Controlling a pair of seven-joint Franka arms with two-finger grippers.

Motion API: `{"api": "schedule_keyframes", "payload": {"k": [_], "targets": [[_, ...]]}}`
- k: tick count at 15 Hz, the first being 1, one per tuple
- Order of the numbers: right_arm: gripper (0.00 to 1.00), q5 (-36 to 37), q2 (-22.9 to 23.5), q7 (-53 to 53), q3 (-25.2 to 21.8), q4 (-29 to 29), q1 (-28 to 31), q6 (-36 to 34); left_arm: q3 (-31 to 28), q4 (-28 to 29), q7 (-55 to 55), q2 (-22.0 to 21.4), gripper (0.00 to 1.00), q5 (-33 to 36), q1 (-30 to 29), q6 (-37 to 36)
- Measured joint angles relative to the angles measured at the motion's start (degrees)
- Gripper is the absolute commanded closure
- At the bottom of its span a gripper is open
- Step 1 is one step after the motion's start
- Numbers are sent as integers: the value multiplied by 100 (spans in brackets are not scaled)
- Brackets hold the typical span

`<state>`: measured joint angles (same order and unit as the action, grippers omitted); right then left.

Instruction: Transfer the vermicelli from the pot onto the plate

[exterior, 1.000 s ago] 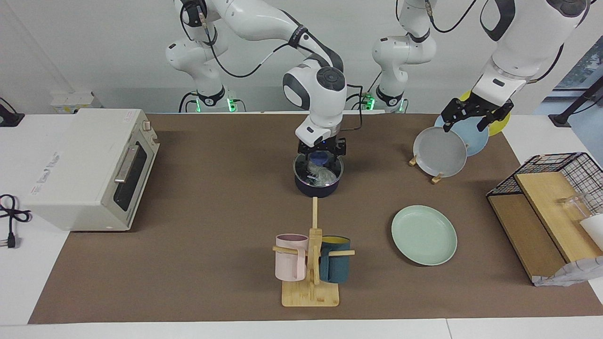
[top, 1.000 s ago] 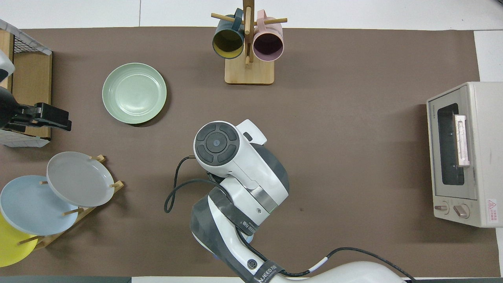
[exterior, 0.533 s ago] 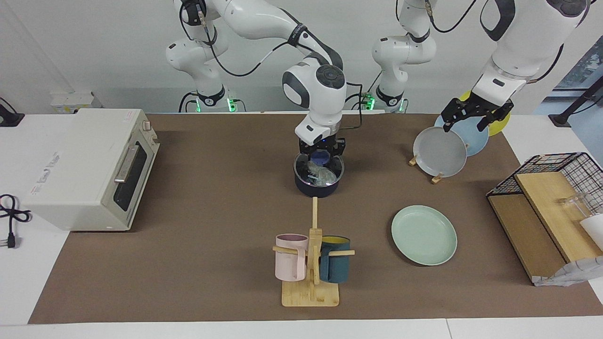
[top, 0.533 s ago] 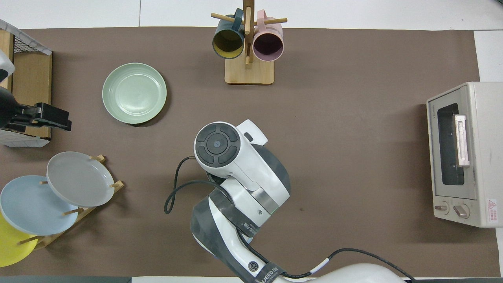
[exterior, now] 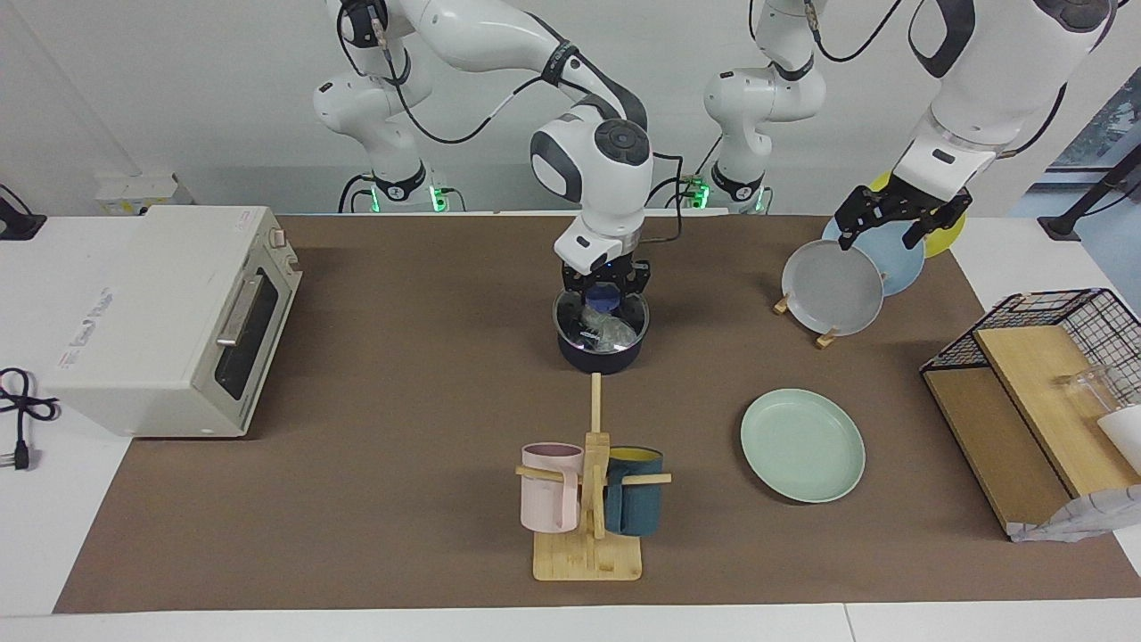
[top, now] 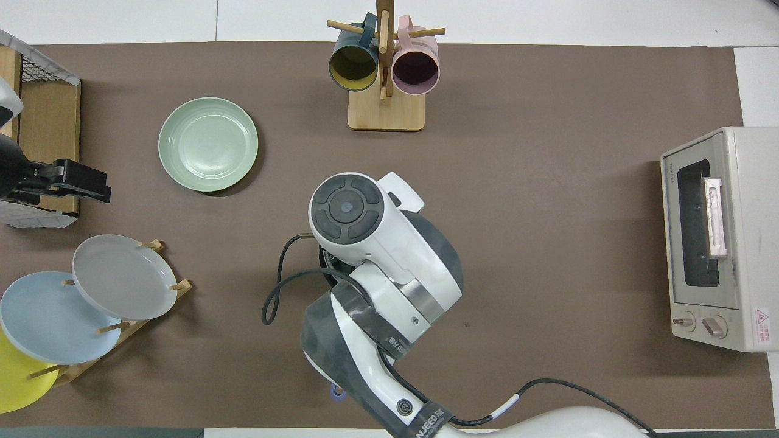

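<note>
At the upper middle of the facing frame, the right gripper (exterior: 605, 301) has drawn its fingers together on the knob of the pot's glass lid, and its wrist has risen a little since a second ago. The lid still sits at the pot's mouth, so the lift looks only just begun. The plate (exterior: 802, 444) lies bare at lower right on the counter (exterior: 401, 401), while the left gripper (exterior: 894, 220) waits, fingers apart, at upper right.
</note>
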<state>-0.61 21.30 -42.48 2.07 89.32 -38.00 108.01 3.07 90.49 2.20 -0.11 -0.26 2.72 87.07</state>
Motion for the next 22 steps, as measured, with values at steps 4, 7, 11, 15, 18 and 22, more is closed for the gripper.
{"api": "schedule_keyframes", "payload": {"k": [4,7,11,15,18,22], "targets": [[53,2,-191,1208,-43,-386,740,-578,0,0,0,0,0,0,0,0],[53,2,-251,2448,-59,-379,1474,-782,2,0,0,0,0,0,0,-4],[53,3,-271,3664,-69,-3,2282,-507,58,0,0,-5,0,-3,14,-4],[53,36,-467,4463,-75,1216,2799,948,172,349,1193,-103,0,-48,843,412],[51,197,-689,4547,-75,2115,2890,1696,238,1147,2399,-121,0,-137,1937,1390],[45,206,-802,4594,-75,2463,3019,1795,247,1877,3027,242,0,-415,2759,2455]]}}
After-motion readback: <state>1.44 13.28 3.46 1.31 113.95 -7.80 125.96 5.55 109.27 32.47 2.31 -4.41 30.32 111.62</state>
